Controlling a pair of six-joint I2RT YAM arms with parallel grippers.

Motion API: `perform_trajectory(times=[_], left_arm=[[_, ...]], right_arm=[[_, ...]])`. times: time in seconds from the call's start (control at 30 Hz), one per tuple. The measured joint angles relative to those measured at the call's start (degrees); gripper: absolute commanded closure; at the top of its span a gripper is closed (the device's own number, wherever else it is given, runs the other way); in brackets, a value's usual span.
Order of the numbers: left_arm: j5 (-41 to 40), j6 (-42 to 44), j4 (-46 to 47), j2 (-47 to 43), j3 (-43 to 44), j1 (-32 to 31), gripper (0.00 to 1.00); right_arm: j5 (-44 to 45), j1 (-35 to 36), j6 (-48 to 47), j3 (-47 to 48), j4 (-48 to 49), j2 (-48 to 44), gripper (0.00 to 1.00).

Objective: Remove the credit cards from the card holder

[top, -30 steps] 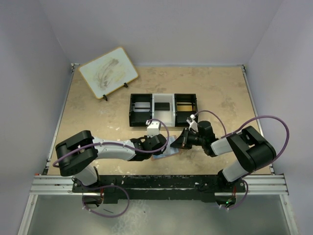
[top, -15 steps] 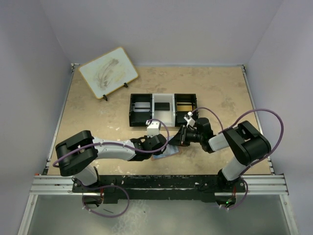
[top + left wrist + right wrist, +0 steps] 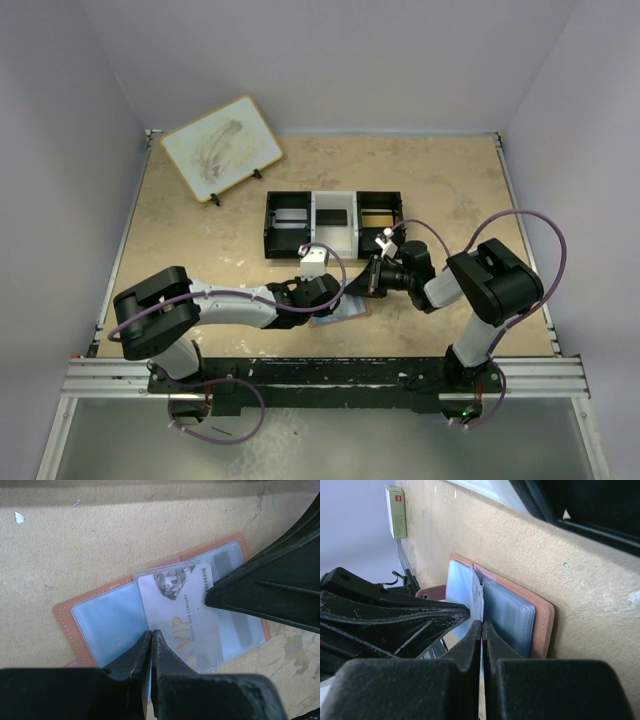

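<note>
Right end effector (image 3: 481, 623) of mine is clamped on the credit card (image 3: 175, 615). My left end effector (image 3: 151, 633), closed, presses the card holder (image 3: 62, 618).

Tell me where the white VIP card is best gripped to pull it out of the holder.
Probably the long edge beside the printed number, approached low along the table from the right arm's side. The VIP card lies flat in the open card holder, and that edge is bare. The right pincer pinches it there.

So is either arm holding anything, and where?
The right jaws pinch the VIP card by one edge; left jaws shut against the card holder, grip unclear.
</note>
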Motion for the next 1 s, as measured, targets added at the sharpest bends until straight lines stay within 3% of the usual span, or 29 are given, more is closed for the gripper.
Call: perform_trajectory(times=[0.4,0.83,1.0], left_arm=[[0.00,-0.04,0.04,0.00,-0.02,0.00,1.00],[0.02,-0.02,0.15,0.00,-0.02,0.00,1.00],[0.02,0.00,0.17,0.00,-0.02,0.00,1.00]], right_arm=[[-4.37,-4.98,-0.87,-3.06,0.87,-0.55,1.00],[-3.17,-5.51,-3.65,-3.15,-6.19,-5.46,1.00],[-1.55,-3.72,-7.41,0.33,-13.84,-6.69,1.00]])
